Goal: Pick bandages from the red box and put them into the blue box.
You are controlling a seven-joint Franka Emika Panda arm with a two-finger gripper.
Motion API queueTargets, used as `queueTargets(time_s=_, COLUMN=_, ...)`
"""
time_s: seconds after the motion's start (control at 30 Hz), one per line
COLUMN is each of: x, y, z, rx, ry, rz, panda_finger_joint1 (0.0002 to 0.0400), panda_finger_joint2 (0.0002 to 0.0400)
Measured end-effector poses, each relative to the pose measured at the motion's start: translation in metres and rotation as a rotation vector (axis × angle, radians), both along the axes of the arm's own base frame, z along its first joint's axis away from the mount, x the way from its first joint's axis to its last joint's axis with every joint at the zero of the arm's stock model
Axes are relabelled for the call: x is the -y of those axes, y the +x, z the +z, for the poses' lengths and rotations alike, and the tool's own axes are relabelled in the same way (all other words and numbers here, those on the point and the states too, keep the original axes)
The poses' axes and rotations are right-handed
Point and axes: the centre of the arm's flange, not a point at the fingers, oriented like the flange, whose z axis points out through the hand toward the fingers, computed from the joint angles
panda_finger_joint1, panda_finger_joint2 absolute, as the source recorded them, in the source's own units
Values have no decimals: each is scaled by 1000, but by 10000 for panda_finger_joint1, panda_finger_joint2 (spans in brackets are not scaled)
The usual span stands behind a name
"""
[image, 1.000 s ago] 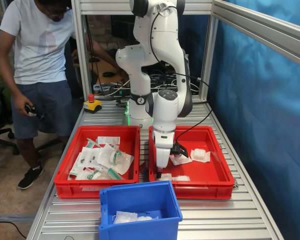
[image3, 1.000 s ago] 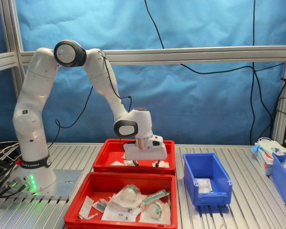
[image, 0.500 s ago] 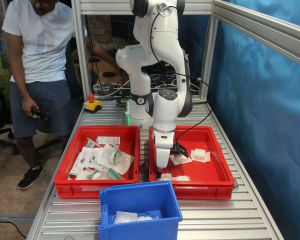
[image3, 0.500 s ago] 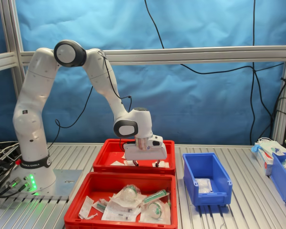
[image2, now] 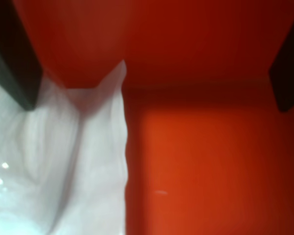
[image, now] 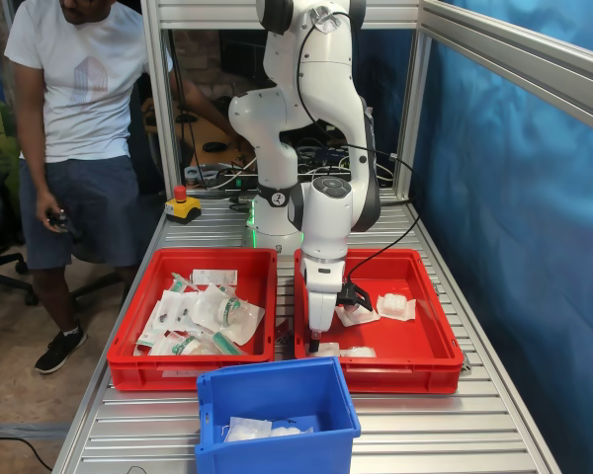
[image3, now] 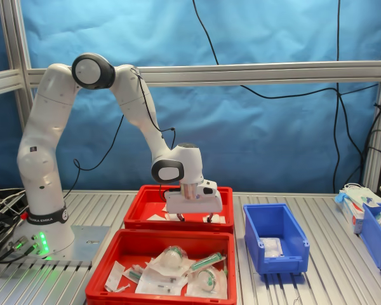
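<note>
My gripper (image: pixel 312 342) hangs low inside the red box (image: pixel 380 372) on the first exterior view's right, close to its front corner. In the second exterior view the gripper (image3: pixel 194 218) stands open, its two fingers spread wide. In the wrist view a white wrapped bandage (image2: pixel 63 161) lies on the red floor beside one dark finger (image2: pixel 14 73); nothing is gripped. More bandages (image: pixel 395 306) lie further back in that box, and one (image: pixel 342 351) lies by the front wall. The blue box (image: pixel 277 407) stands in front and holds bandages (image: pixel 262 429).
A second red tray (image: pixel 128 367) beside the first holds several mixed wrapped medical items (image: pixel 208 314). A person (image: pixel 79 118) stands at the table's back left corner near a yellow emergency-stop button (image: pixel 182 205). More blue bins (image3: pixel 378 234) sit at the second exterior view's far right.
The arm and gripper have not visibly moved. The person at the back has shifted stance slightly.
</note>
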Motion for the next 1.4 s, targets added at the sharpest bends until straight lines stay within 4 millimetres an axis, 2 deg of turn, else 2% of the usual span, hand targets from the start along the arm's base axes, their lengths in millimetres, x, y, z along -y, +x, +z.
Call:
queueTargets(time_s=1.07, x=0, y=0, z=0, rx=0, ry=0, rz=0, panda_finger_joint1=400, panda_finger_joint2=400)
queueTargets(time_s=1.4, x=6, y=1, z=1, rx=4, ry=-7, rz=-10, panda_finger_joint1=400, panda_finger_joint2=400)
